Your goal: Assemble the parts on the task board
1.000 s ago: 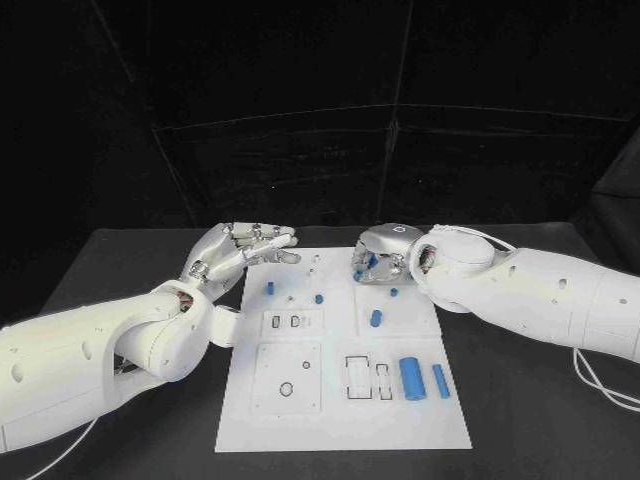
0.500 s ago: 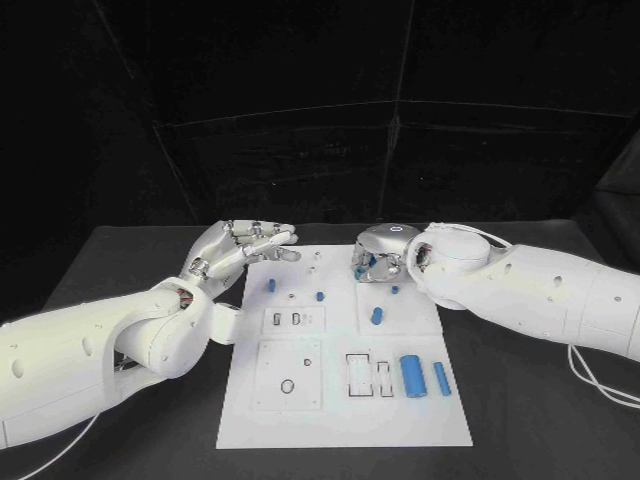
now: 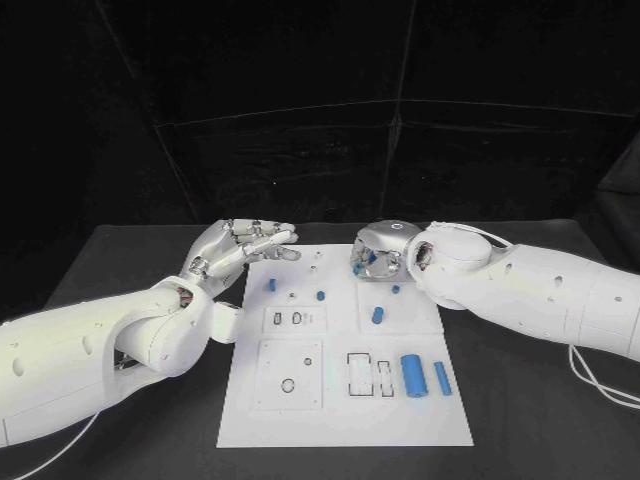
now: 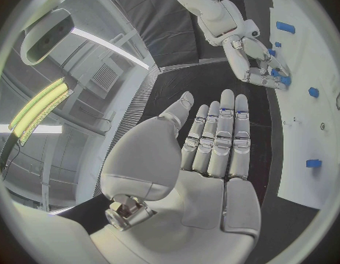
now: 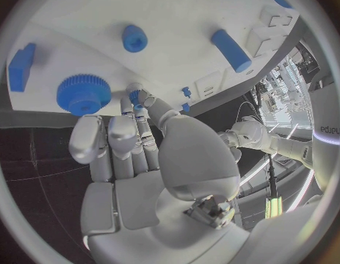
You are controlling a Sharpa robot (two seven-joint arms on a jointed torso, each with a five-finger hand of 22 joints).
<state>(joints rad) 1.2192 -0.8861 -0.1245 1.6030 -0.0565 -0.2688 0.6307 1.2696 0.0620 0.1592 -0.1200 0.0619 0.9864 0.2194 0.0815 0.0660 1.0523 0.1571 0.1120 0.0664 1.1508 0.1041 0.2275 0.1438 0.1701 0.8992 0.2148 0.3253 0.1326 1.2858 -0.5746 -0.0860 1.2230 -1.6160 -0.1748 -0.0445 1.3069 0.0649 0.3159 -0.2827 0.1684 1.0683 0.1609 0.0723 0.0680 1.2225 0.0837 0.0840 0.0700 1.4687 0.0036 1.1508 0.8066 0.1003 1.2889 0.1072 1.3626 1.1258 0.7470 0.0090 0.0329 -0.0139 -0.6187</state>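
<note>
Right hand (image 3: 379, 256): I saw it curled at the far edge of the task board (image 3: 342, 420), fingertips pinching a small blue part (image 5: 135, 96) beside the blue gear (image 5: 83, 94); I judged a seating grip.
Left hand (image 3: 237, 250): flat, fingers together, holding nothing, near the board's far-left corner; I judged it parked clear.
Loose parts: 2 blue cylinders (image 3: 425, 378) lay near the right edge, awaiting assembly.

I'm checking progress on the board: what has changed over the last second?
The right robot hand has stayed at the board's far edge, fingers curled down at a small blue part. The left robot hand stays open beside the task board; the other parts lie unmoved.
</note>
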